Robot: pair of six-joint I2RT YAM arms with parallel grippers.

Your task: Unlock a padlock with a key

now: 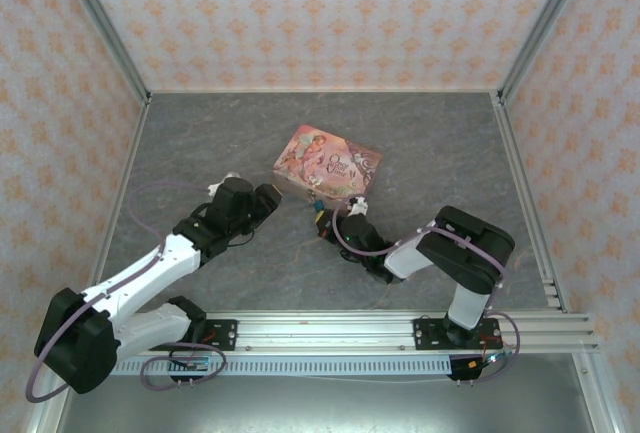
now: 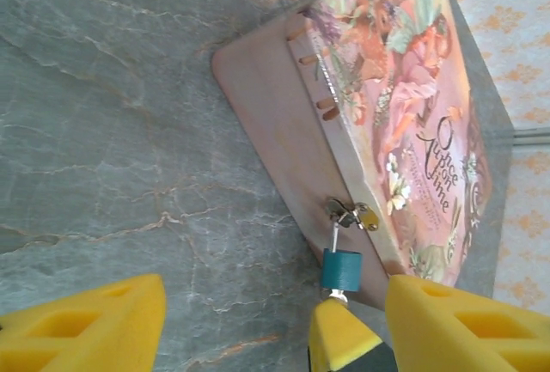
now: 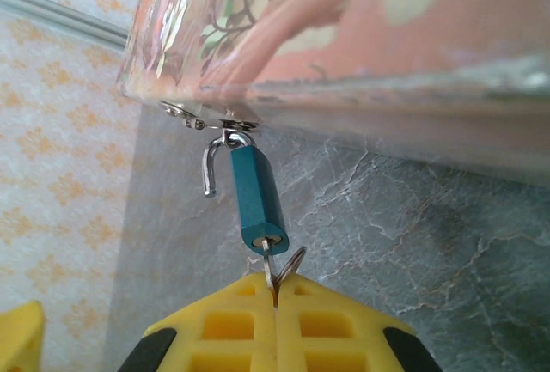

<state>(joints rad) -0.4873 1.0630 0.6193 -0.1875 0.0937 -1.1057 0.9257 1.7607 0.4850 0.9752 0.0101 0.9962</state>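
Against the one box [image 2: 395,114]: pinching one key [image 3: 270,262] in one hanging padlock [image 3: 258,204] with right gripper [image 3: 275,307]; holding left gripper [image 2: 275,325] spread apart.

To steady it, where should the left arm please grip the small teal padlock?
Pinch the small teal padlock across its flat body from the open table side: the pink illustrated box backs it and the right fingers hold the metal key beneath.
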